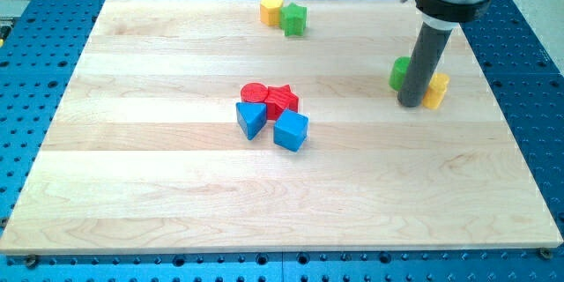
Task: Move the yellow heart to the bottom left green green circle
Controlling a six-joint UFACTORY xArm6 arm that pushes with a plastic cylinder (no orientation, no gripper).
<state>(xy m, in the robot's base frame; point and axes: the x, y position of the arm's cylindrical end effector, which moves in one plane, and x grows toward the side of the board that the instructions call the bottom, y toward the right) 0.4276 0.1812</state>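
Where the dark rod comes down from the view's top right, my tip (411, 103) rests on the bench (176, 194), set between two small blocks. There is no gripper on this arm, so nothing opens, closes or is held; the rod only stands against its neighbours. The green circle (400, 72) lies just to the view's left of the rod, partly hidden behind it. The yellow heart (436, 91) lies just to the view's right of the tip; whether it touches the rod cannot be told. Near the bench's top edge, well apart from the tip, a yellow block (270, 8) of unclear shape sits beside a green star-like block (294, 19), the two apparently touching. At the bench's centre four blocks cluster: a red circle (254, 93), a red star (283, 100), a blue block (251, 119) with a pointed lower end, and a blue cube (291, 129).
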